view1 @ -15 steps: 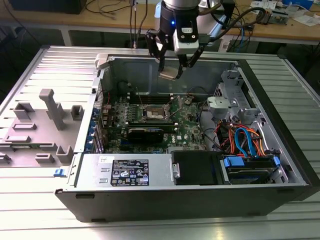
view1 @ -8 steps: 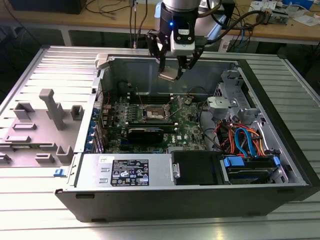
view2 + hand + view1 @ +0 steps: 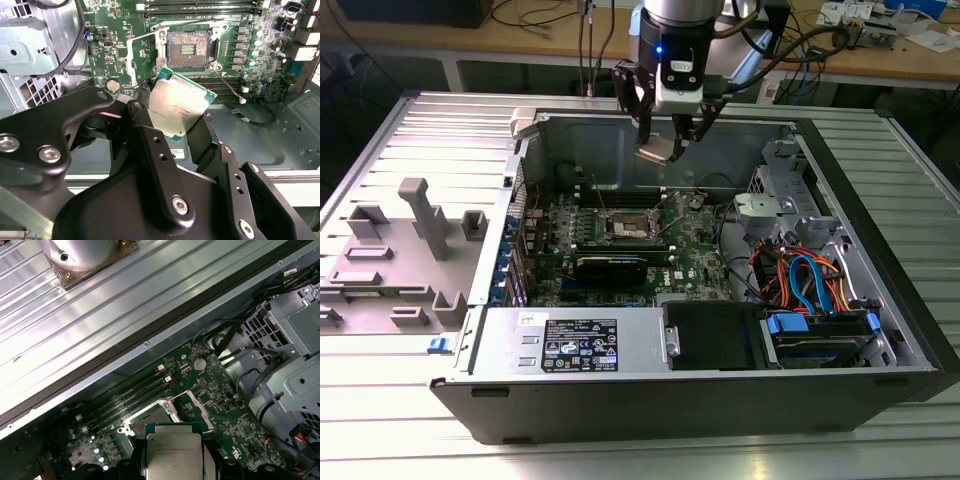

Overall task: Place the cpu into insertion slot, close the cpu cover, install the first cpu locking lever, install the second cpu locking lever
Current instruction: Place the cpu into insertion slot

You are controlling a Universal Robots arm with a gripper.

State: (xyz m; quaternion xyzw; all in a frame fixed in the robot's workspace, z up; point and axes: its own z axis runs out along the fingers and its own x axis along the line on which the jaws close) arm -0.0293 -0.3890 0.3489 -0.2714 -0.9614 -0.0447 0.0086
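Observation:
My gripper hangs over the open computer case, above its back wall, shut on the cpu. In both wrist views the black fingers clamp two opposite edges of the cpu, a flat silvery square chip held tilted. The insertion slot lies below and nearer the case's middle, on the green board. Its gold contact field is bare inside a silvery frame. I cannot tell the cpu cover apart from that frame.
Long black memory slots run behind the socket and a black graphics card in front. A power supply and a drive bay with blue and orange cables fill the front. A grey fixture tray lies on the exterior view's left.

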